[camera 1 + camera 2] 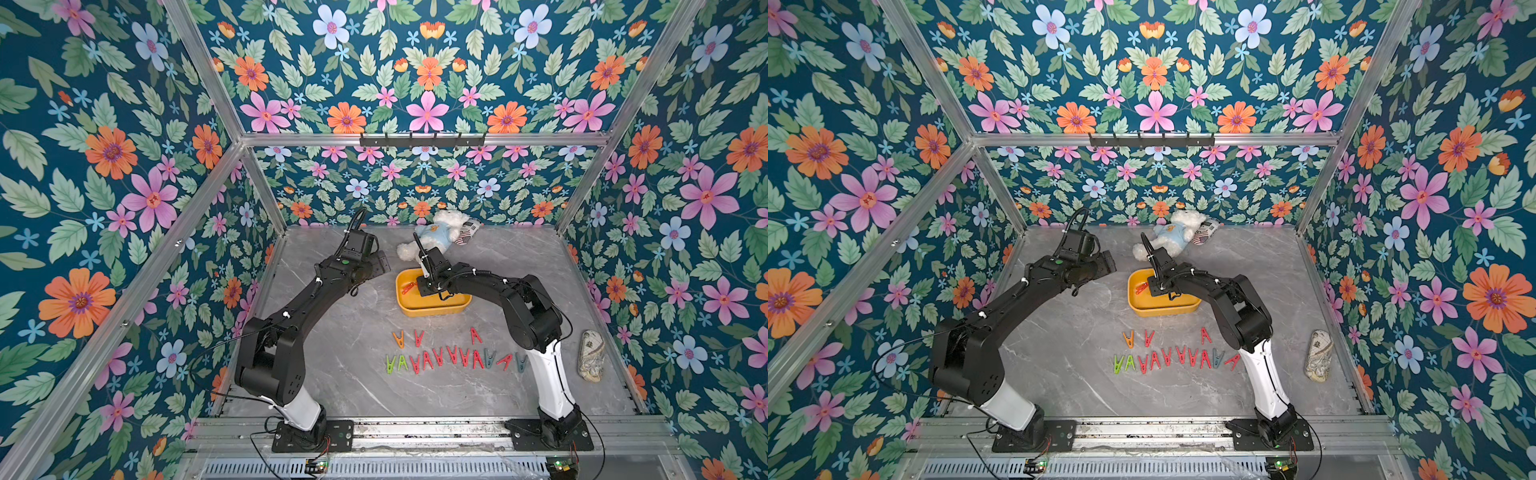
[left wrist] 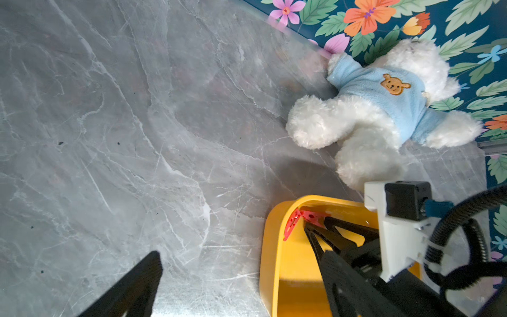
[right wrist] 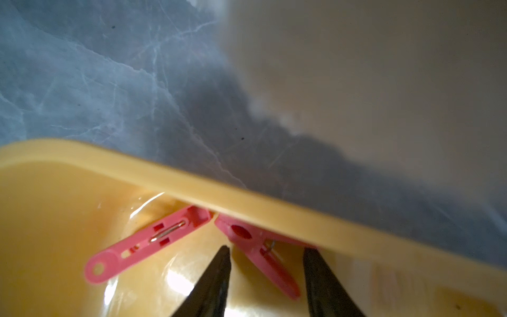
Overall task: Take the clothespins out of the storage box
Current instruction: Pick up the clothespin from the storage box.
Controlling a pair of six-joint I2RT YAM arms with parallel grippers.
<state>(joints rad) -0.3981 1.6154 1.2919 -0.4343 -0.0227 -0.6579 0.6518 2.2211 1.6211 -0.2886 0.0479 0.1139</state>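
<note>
Now the right gripper [image 3: 266,251] reaches into the yellow box [image 3: 247,197], jaws spread astride one of two red pegs [image 3: 145,244] tucked under its rim, seemingly to pinch it, while the left gripper [image 1: 382,262] hangs wide and empty nearby, clear of the peg row [image 1: 453,359] on the bench [image 1: 457,399].

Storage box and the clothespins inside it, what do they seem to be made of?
Storage box: likely moulded plastic with a glossy finish, going by its uniform yellow, rounded rim and the bright reflections on its floor. Clothespins: likely moulded plastic, fairly matte red-pink, with cut-out holes. A thin silvery wire suggests a metal spring.
</note>
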